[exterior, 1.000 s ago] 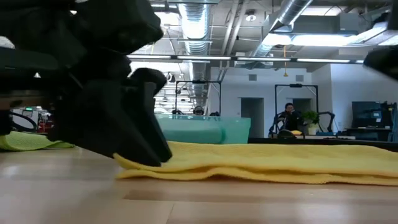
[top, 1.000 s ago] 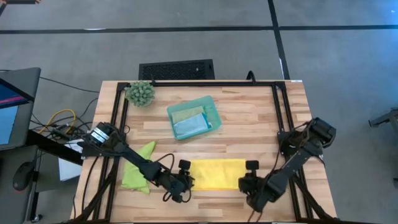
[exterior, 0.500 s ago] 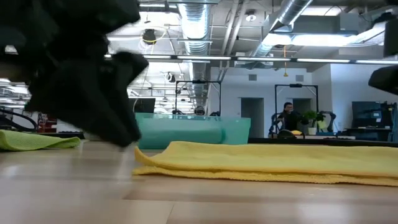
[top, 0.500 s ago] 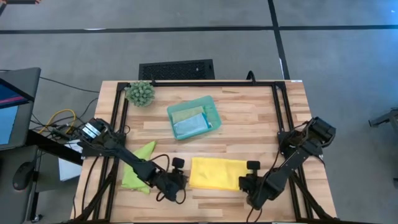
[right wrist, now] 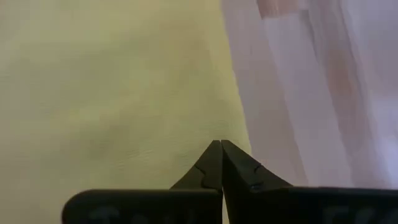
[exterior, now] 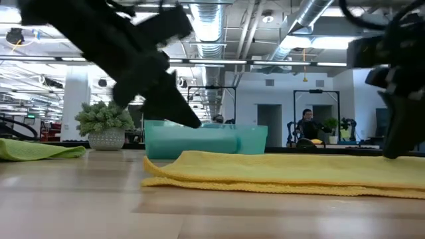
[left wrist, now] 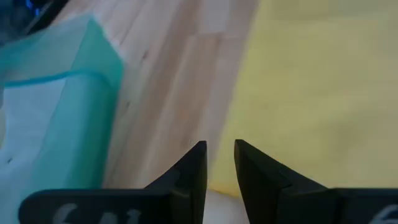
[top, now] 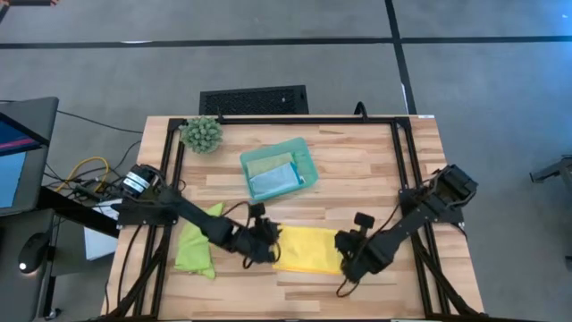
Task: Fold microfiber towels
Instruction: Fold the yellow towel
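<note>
Yellow towel (top: 308, 249) flat between left tool (top: 268, 240) and right tool (top: 347, 261).

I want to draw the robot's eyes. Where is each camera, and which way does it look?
High view: above the table, looking straight down; both arms show, the left gripper and right gripper at the yellow towel.
Low view: at tabletop height, looking level across the yellow towel; dark arms come from above.
Left wrist view: on the left arm, past its slightly parted fingers.
Right wrist view: on the right arm, past its shut fingers.
All four share the yellow towel.
</note>
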Robot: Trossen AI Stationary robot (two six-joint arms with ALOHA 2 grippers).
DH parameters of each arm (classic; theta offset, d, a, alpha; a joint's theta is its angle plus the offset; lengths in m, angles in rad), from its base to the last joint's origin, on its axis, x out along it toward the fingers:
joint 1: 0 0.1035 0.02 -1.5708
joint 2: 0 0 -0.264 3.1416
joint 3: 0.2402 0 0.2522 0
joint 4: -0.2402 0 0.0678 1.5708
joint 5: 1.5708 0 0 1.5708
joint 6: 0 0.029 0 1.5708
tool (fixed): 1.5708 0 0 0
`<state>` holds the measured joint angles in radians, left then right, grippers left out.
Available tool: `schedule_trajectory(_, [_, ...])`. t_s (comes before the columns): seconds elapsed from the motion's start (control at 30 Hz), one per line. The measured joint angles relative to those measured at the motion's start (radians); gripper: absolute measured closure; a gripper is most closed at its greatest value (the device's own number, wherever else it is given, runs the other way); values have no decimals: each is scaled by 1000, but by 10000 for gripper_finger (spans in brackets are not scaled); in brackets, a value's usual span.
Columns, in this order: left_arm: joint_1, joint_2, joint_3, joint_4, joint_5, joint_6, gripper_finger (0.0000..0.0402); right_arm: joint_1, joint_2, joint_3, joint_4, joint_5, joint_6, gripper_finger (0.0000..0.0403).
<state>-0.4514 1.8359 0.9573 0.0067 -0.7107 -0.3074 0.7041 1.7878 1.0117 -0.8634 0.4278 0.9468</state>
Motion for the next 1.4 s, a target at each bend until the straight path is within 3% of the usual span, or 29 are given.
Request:
schedule_trajectory(0.17, [74,43,2,28,147,-3,327,-29,0,-34,5,-7,14,384])
schedule_trajectory(0.33, [83,123,5,42,139,-33,327,-28,0,-36,10,-6,14,385])
schedule_trajectory(0.47, [78,102,7,-98,118,-133,327,-33,0,-39,42,37,2,383])
schedule_trajectory(0.63, [26,22,2,-368,119,-288,327,-103,0,-108,300,83,-179,388])
schedule_trajectory(0.77, [-37,-26,-1,-503,125,-406,327,-184,-1,-130,392,217,-296,388])
schedule_trajectory(0.9, [-86,-64,0,-477,30,-439,327,-221,-41,-108,367,396,-323,388])
schedule_trajectory(1.03, [-89,-65,0,-418,8,-413,327,-239,-68,-108,414,279,-351,388])
schedule_trajectory(1.23, [-59,-13,2,-371,170,-391,348,-287,4,-108,452,88,-396,387])
schedule_trajectory(1.33, [-60,3,5,-332,286,-346,364,-336,38,-102,455,90,-440,388])
schedule_trajectory(1.4, [-66,7,5,-256,340,-274,373,-385,45,-107,452,170,-465,388])
